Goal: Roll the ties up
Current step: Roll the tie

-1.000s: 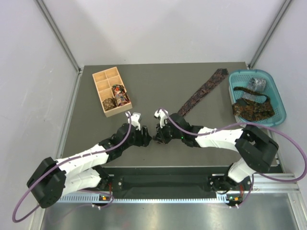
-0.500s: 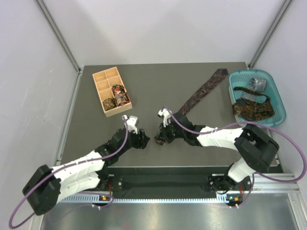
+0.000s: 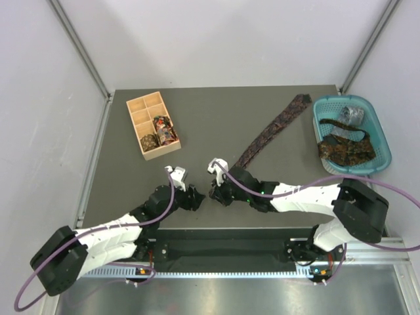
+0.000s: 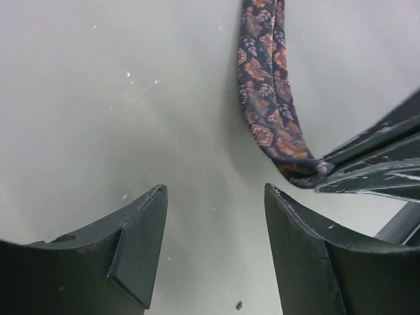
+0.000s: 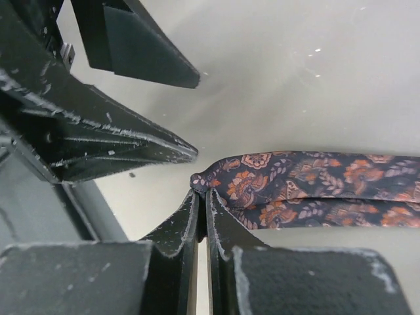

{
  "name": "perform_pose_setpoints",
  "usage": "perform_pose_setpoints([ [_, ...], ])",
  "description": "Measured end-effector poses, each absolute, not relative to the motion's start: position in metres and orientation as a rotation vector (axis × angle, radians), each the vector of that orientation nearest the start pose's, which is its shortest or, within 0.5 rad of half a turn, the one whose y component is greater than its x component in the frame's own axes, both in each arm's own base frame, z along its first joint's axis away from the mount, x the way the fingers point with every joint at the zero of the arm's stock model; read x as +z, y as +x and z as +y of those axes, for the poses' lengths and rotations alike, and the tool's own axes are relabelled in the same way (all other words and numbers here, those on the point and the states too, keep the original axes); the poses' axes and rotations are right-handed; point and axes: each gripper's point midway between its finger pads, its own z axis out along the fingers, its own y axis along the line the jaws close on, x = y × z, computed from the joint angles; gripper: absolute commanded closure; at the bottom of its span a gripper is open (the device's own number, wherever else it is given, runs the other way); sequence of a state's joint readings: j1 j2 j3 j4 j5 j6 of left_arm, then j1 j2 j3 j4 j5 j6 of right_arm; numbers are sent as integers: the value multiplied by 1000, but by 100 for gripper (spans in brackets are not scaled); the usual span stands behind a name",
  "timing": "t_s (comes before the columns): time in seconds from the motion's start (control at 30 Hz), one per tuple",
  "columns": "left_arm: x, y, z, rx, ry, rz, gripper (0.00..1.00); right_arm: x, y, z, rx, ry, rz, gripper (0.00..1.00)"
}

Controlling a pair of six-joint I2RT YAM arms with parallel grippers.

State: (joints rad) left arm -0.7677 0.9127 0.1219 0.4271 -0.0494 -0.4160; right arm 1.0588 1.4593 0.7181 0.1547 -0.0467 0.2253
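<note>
A maroon-brown paisley tie (image 3: 272,128) lies as a flat strip slanting from the far right down toward the table's middle. Its narrow, folded end (image 5: 216,180) is pinched in my right gripper (image 5: 205,193), which is shut on it. In the top view that gripper (image 3: 216,191) sits low over the table near the front. My left gripper (image 4: 215,190) faces it from the left with jaws open and only bare table between them. The tie (image 4: 266,98) runs away just right of the left gripper's right finger, not touching it. In the top view the left gripper (image 3: 196,197) is a short gap from the right one.
A teal basket (image 3: 379,125) at the far right holds a grey tie (image 3: 352,115) and a dark orange-speckled tie (image 3: 344,147). A tan wooden box (image 3: 140,105) at the back left holds two coiled ties (image 3: 164,129) in its near compartments.
Both wrists have drifted a little toward the near edge, the right one keeping the tie's end pinched. The left jaws stay open.
</note>
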Motion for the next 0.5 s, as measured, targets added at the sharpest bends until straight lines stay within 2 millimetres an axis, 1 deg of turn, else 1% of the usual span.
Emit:
perform_pose_setpoints([
  [0.07,63,205,-209,-729,311,1983,37,82,178,353,722,-953,2044,97],
  [0.1,64,207,-210,-733,309,1978,39,81,176,353,701,-962,2039,98],
  [0.17,63,209,-213,-742,300,1984,43,78,170,353,652,-989,2030,99],
  [0.23,57,212,-217,-737,290,2018,45,76,165,353,618,-1014,2018,100],
  [0.33,50,217,-222,-727,263,2061,45,70,161,352,564,-1034,2015,100],
  [0.5,41,226,-230,-719,222,2114,47,64,162,348,490,-1041,2011,100],
])
